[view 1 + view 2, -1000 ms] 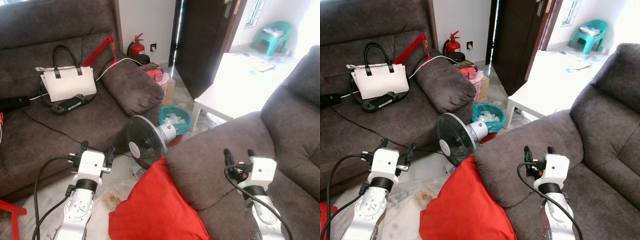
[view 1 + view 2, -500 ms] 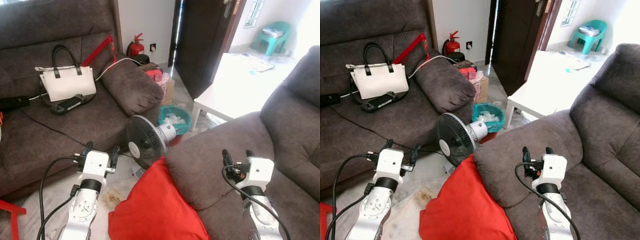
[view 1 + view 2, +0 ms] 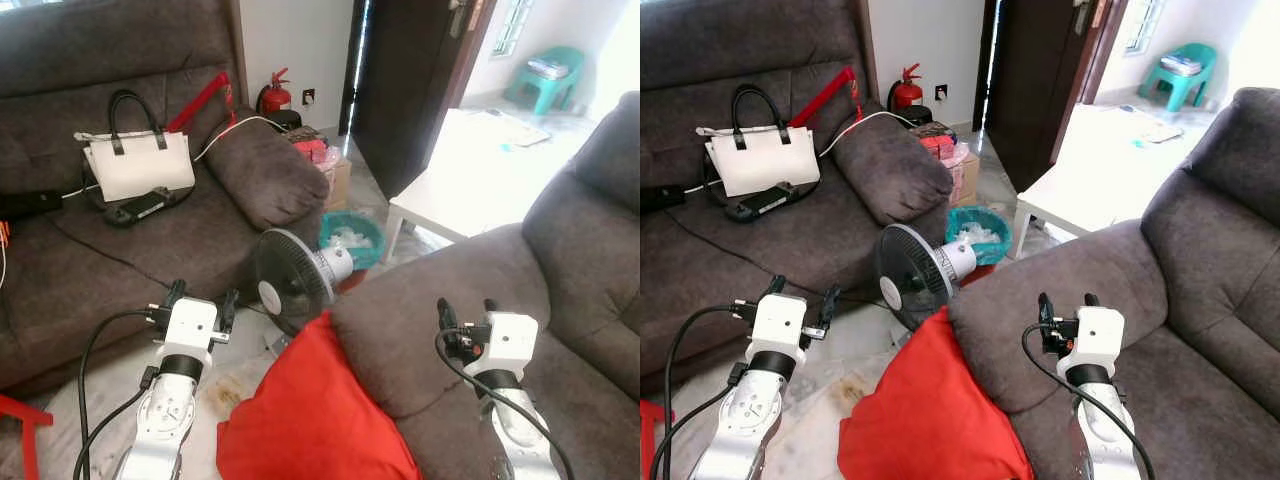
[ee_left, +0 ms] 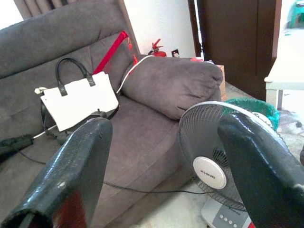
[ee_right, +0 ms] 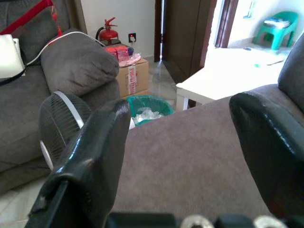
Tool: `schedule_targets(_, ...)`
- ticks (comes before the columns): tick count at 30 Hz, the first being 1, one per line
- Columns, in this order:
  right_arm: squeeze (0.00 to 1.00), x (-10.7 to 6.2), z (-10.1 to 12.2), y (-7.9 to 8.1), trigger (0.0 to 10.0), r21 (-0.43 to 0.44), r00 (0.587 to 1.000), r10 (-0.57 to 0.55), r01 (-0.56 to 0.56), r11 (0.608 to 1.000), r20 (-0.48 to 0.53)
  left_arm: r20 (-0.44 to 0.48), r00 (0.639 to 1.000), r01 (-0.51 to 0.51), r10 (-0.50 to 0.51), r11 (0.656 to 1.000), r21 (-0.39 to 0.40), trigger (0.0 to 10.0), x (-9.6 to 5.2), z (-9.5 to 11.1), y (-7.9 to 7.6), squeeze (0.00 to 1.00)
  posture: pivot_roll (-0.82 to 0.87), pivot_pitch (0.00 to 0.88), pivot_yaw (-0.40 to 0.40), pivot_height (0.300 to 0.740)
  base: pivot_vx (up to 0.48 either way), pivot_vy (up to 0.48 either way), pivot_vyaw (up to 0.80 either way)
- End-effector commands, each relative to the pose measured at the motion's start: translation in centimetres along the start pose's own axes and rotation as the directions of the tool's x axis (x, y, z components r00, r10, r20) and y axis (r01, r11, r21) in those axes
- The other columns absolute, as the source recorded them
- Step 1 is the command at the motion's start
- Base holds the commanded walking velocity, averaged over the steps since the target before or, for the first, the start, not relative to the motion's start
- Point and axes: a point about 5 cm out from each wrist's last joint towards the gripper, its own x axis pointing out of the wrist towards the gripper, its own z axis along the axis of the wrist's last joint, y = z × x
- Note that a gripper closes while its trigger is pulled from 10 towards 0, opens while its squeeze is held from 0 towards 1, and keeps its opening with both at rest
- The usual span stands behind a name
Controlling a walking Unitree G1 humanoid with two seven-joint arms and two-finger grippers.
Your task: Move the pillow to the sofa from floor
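Note:
A red pillow [image 3: 310,420] lies on the floor, leaning against the arm of the near brown sofa [image 3: 440,300]. My left gripper [image 3: 200,300] is open above the floor to the pillow's left, with nothing between its fingers. My right gripper [image 3: 463,312] is open over the near sofa's arm, to the right of the pillow, also empty. In the left wrist view the two black fingers [image 4: 71,175] frame the far sofa and a fan. In the right wrist view the fingers [image 5: 90,161] look across the sofa arm [image 5: 190,161].
A small black fan [image 3: 290,283] stands on the floor just behind the pillow. The far brown sofa [image 3: 150,240] holds a white handbag [image 3: 135,165] and cables. A green bin [image 3: 350,232], a cardboard box, a fire extinguisher [image 3: 272,95] and a white low table [image 3: 460,200] lie beyond.
My left gripper has moved a little forward and to the right. The right gripper has shifted slightly left over the sofa arm. The pillow has not moved.

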Motion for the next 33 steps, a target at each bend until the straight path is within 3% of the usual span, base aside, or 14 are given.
schedule_targets(1,0.00,-0.1,-0.3,0.0,10.0,-0.006,1.000,0.002,-0.002,1.000,-0.022,-0.015,1.000,0.004,-0.004,1.000,-0.004,10.0,-0.1,-0.2,-0.1,0.00,0.12,0.011,-0.080,0.631,0.000,0.000,0.00)
schedule_targets(18,0.00,0.1,-0.5,-0.1,10.0,-0.015,1.000,0.002,-0.003,1.000,-0.025,-0.021,1.000,-0.001,0.001,1.000,-0.008,10.0,-0.1,-0.3,-0.3,0.00,0.12,0.008,-0.087,0.621,0.000,0.000,0.00)
schedule_targets(33,0.00,0.2,-2.1,0.4,10.0,-0.032,0.991,0.050,-0.055,0.998,-0.120,-0.035,0.999,0.006,-0.006,1.000,-0.012,10.0,-0.3,-0.6,-0.4,0.00,0.13,0.001,-0.090,0.621,0.000,0.000,0.00)
